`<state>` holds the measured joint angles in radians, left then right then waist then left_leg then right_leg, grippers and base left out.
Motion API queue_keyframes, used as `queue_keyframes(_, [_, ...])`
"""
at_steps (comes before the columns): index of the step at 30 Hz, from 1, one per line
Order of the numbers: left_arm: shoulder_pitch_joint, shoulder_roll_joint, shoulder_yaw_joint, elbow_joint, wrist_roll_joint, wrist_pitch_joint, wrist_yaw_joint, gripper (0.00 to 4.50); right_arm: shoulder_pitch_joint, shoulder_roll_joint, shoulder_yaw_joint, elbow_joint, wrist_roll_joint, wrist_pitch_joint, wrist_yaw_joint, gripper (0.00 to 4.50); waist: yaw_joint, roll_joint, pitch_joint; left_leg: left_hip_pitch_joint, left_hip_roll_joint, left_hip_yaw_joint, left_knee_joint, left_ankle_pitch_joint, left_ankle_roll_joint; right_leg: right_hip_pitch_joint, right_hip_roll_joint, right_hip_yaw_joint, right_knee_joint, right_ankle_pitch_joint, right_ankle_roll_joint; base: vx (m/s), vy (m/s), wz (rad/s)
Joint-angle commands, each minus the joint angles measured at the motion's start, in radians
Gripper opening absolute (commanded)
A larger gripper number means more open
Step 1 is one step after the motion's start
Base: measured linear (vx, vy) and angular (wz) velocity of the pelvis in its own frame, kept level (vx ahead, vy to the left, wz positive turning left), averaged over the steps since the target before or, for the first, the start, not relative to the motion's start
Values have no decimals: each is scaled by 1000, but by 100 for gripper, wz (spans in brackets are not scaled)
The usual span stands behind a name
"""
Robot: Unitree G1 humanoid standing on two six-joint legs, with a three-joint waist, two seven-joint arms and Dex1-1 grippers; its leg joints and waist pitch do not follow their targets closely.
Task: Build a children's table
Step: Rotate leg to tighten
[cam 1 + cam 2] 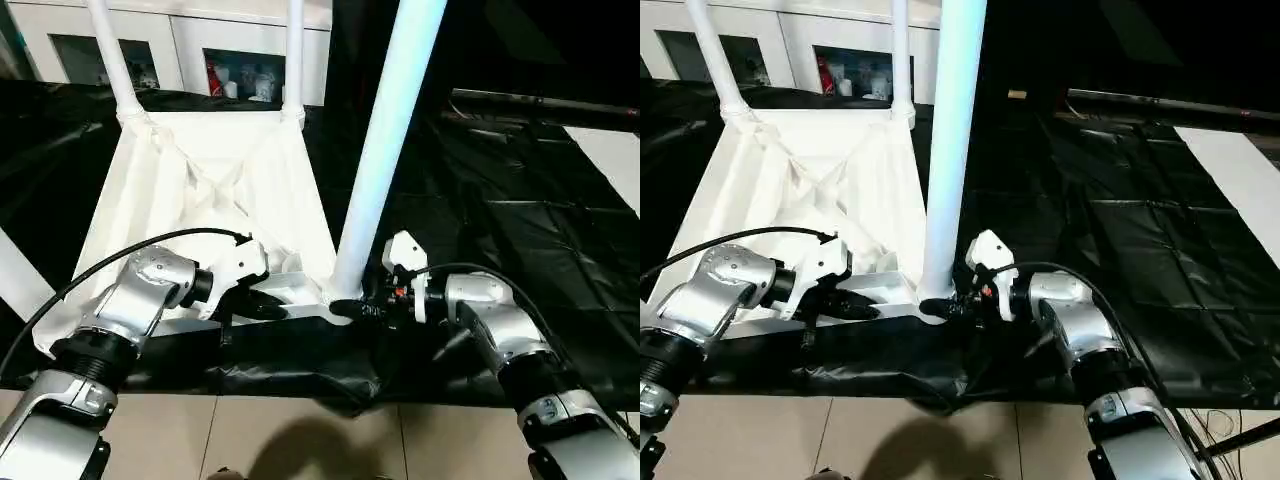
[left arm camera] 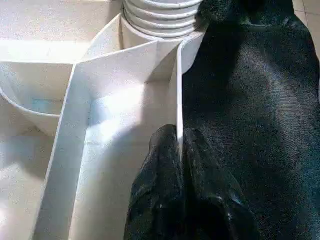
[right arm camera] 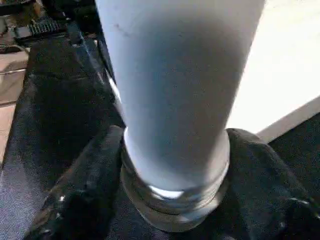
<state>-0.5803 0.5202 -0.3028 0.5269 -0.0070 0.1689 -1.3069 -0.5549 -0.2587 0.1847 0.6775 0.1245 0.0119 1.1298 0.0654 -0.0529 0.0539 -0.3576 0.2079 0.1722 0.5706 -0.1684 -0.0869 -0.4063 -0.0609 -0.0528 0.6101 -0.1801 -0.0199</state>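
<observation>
The children's table is mostly together: its white tabletop [image 1: 200, 170] lies underside up on the black sheet. Two white legs [image 1: 110, 50] [image 1: 294, 50] stand in its far corner sockets. A third leg [image 1: 385, 140] stands upright in the near right socket. My right gripper [image 1: 345, 308] grips this leg's ribbed base [image 3: 175, 200], a black finger [image 3: 95, 180] on either side. My left gripper [image 1: 270, 305] is shut on the tabletop's thin near rim wall [image 2: 178, 100], just left of that socket; the wall runs between its fingertips [image 2: 162, 145].
The black-sheeted worktable [image 1: 500, 200] stretches to the right, with a long flat white board [image 1: 610, 160] at its far right. A white cabinet [image 1: 200, 40] stands behind. The worktable's near edge drops to tiled floor [image 1: 300, 440] just below both forearms.
</observation>
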Motion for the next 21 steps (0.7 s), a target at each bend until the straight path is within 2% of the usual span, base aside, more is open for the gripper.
queue_keyframes(1, [27,-5,-34,-5,-6,15,-45,0,8,-14,0,-29,14,21,6,286,2,2,-63,6,23,3,-59,-195,31,52,-69,44,-65,-193,-210,0,0,0])
queue_keyframes(5, [27,-10,-36,8,8,13,-25,0,7,-1,-15,-13,8,23,-31,272,1,4,-62,7,23,3,-60,-199,27,51,-69,44,-67,-205,-206,0,0,0])
queue_keyframes(7, [15,-31,-28,40,26,13,35,0,-15,25,-40,49,-18,-6,-151,270,-1,4,-61,7,23,2,-60,-211,21,49,-69,44,-69,-223,-203,0,0,0])
queue_keyframes(8, [10,-39,-24,53,31,14,60,0,-23,35,-49,71,-25,-14,-194,270,-3,6,-58,8,21,2,-62,-229,11,46,-70,44,-74,-258,-196,0,0,0])
queue_keyframes(9, [-21,-84,-4,121,57,19,185,0,-49,76,-89,142,-25,-15,-335,270,-6,5,-56,12,20,0,-63,-264,-2,44,-71,43,-80,-325,-183,0,0,0])
queue_keyframes(10, [-23,-87,-3,125,58,19,193,0,-51,79,-92,147,-25,-15,-345,270,-11,5,-53,15,17,-1,-63,-288,-16,39,-73,43,-87,-386,-171,0,0,0])
queue_keyframes(11, [-36,-105,5,152,66,19,238,0,-63,97,-109,175,-23,-10,-406,270,-12,3,-53,15,17,-3,-65,-299,-24,41,-71,42,-88,-415,-160,-51,-2,-3])
queue_keyframes(12, [-43,-116,8,164,68,25,258,0,-70,108,-120,192,-21,-4,-443,269,-15,3,-53,19,15,-4,-63,-315,-30,37,-71,42,-94,-463,-142,-51,-2,-3])
queue_keyframes(13, [-67,-162,16,194,76,59,339,0,-91,144,-148,240,-16,7,-565,269,-18,2,-52,16,16,-6,-64,-319,-28,39,-73,41,-97,-492,-127,-56,2,-4])
queue_keyframes(15, [-85,-201,28,216,81,90,412,0,-108,170,-169,272,-13,17,-665,269,-18,3,-52,23,15,-7,-62,-339,-27,31,-74,39,-105,-535,-110,0,0,0])
queue_keyframes(17, [-91,-213,33,222,80,100,434,0,-113,177,-176,281,-11,22,-693,269,-20,3,-53,17,13,-7,-62,-335,-20,33,-71,38,-106,-532,-105,0,0,0])
queue_keyframes(19, [-123,-294,57,271,79,139,570,0,-151,222,-211,341,8,34,-845,269,-22,4,-55,16,13,-7,-61,-329,-16,31,-70,40,-103,-507,-110,0,0,0])
queue_keyframes(20, [-123,-294,57,271,79,139,570,0,-151,222,-211,341,8,34,-845,269,-24,3,-55,17,12,-5,-61,-330,-17,30,-68,39,-104,-503,-109,0,0,0])
queue_keyframes(21, [-137,-329,61,295,82,143,620,0,-169,246,-218,366,10,28,-900,269,-24,2,-56,18,11,-5,-61,-331,-18,29,-66,38,-103,-495,-107,0,0,0])
